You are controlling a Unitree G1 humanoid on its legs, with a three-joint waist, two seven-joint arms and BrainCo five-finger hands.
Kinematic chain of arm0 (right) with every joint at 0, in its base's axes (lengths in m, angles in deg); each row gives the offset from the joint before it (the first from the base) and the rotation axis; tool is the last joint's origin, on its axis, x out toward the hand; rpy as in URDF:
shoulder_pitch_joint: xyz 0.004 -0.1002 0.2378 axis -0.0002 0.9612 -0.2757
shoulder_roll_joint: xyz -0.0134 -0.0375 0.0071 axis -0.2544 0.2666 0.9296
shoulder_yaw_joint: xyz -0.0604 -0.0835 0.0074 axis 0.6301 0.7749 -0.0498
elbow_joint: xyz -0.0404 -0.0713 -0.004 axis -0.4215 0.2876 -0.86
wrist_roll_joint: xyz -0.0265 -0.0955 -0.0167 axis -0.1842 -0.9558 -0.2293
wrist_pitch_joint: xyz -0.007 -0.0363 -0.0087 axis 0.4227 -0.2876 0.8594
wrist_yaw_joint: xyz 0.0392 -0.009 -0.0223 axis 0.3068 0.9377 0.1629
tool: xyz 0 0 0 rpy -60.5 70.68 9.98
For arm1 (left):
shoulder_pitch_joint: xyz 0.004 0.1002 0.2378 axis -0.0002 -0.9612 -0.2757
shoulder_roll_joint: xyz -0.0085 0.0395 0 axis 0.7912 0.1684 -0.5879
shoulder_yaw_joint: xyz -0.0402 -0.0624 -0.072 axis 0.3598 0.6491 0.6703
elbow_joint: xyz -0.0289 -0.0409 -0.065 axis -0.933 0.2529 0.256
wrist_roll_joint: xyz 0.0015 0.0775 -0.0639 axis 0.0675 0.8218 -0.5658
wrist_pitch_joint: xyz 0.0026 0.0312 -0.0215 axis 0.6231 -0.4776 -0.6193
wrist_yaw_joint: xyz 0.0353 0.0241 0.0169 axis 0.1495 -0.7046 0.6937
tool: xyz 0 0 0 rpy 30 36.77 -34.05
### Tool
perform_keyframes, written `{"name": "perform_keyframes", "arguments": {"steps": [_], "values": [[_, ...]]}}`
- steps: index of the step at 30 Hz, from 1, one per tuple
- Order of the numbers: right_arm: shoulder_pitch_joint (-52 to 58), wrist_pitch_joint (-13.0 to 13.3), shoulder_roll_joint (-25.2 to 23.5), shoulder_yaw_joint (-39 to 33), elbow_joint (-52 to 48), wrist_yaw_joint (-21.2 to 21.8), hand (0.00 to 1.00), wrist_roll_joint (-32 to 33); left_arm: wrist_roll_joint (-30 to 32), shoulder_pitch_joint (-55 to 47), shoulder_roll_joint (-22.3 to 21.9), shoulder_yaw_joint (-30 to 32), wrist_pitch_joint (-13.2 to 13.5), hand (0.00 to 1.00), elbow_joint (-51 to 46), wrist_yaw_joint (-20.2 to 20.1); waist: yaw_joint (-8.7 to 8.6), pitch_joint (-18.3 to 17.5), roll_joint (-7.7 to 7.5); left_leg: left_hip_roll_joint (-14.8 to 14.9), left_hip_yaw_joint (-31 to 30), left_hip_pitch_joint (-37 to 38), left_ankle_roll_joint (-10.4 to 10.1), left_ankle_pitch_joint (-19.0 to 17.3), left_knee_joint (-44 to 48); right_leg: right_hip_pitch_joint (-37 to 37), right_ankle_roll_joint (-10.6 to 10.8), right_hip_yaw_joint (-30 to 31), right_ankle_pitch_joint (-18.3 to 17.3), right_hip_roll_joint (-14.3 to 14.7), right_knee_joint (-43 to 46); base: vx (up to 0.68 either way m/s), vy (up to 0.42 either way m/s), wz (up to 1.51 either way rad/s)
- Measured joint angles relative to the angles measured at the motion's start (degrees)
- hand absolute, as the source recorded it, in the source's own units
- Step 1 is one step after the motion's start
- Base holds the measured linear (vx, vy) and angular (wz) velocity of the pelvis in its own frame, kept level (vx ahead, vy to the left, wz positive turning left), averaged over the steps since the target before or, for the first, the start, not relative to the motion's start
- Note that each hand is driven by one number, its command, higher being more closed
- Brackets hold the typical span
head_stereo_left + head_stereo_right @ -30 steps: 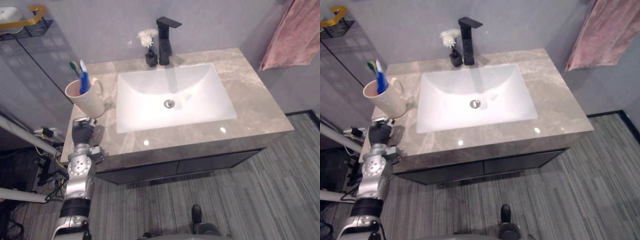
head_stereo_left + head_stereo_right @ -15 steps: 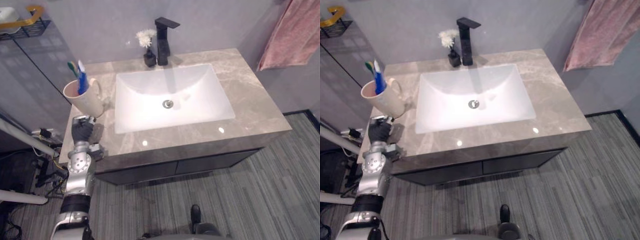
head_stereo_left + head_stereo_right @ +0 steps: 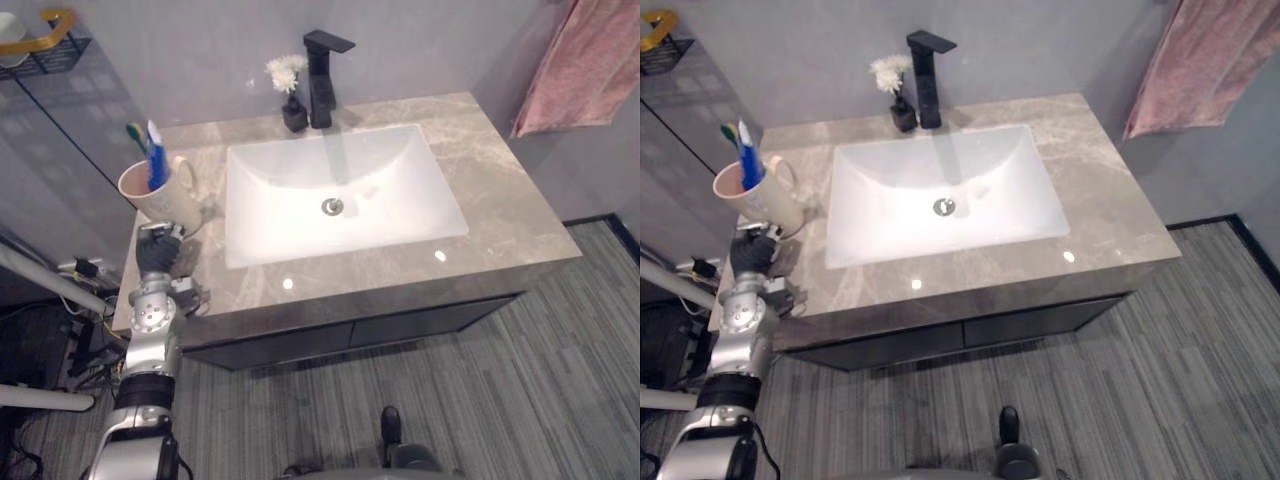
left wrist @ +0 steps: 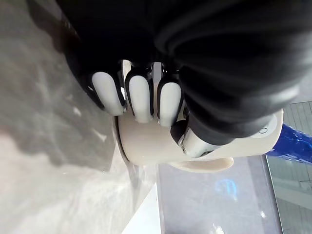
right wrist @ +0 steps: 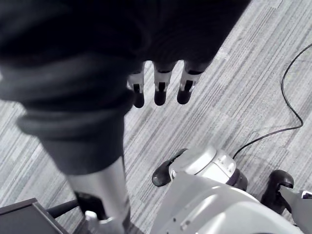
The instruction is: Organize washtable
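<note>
At the left edge of the counter (image 3: 480, 190), the cream mug (image 3: 160, 198) with its toothbrushes (image 3: 153, 160) is standing just left of the white basin (image 3: 340, 190), and the left robot hand (image 3: 155, 252) is pressing in against its near side. Compared with a second ago, the whole scene is sitting a little further left and higher in the head views, which reads as the camera moving. The mug itself is keeping its spot beside the basin, while the hand is now tucked closer under it. That suggests the mug is being pushed against rather than carried anywhere, so the organizing is likely at an early stage. In the left wrist view the fingers (image 4: 139, 100) are curling onto the mug's lower wall with the thumb bearing on it from the same side, so the hand is pushing on the mug. Whether the base is lifting off the stone cannot be told. The right robot hand (image 5: 158, 92) is hanging over the striped floor with its fingers straight and apart, holding nothing. The black faucet (image 3: 322, 75) and small flower vase (image 3: 292, 100) are standing at the far edge of the counter.
</note>
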Motion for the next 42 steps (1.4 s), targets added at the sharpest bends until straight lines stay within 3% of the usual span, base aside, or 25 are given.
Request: {"name": "perform_keyframes", "arguments": {"steps": [11, 32, 37, 42], "values": [[-0.01, 0.0, 0.13, -0.58, 0.0, 0.02, 0.0, -0.01, 0.73, 2.96, 0.52, 1.09, -0.1, 1.0, 2.17, 0.31, 0.0, 1.32, 0.42, -0.04, 0.46, -0.34, -0.02, 0.01, -0.06, -0.67, 0.0, 0.46, 0.0, 0.09, 0.02, 0.0, -0.002, -0.01], [-0.5, 0.0, 0.21, -0.73, 0.0, 0.01, 0.0, 0.26, 1.71, 16.23, 6.98, 1.17, -0.23, 1.0, 8.63, 1.83, -1.27, 6.54, 0.62, -0.23, 2.43, -4.28, -0.22, 0.21, 0.36, -6.94, -0.01, 2.7, -0.01, 0.18, 2.48, -0.02, -0.029, -0.06], [-0.7, 0.09, 0.23, -0.72, -0.08, 0.03, 0.0, 0.85, 2.67, 20.64, 9.38, 1.63, -0.32, 1.0, 11.33, 2.82, -1.63, 8.05, 0.32, -0.27, 2.92, -5.87, -0.34, 0.34, 0.52, -9.18, -0.07, 3.29, -0.05, 0.16, 3.65, -0.02, -0.033, -0.06], [-0.8, 0.08, 0.12, -0.57, -0.06, 0.16, 0.0, 2.51, 2.66, 25.51, 13.01, 2.36, -0.78, 1.0, 13.32, 3.04, -2.23, 9.84, -1.17, -0.26, 3.66, -7.48, -0.39, 0.49, 0.81, -11.73, -0.08, 4.48, -0.05, 0.23, 4.93, -0.04, -0.045, -0.09]]}}
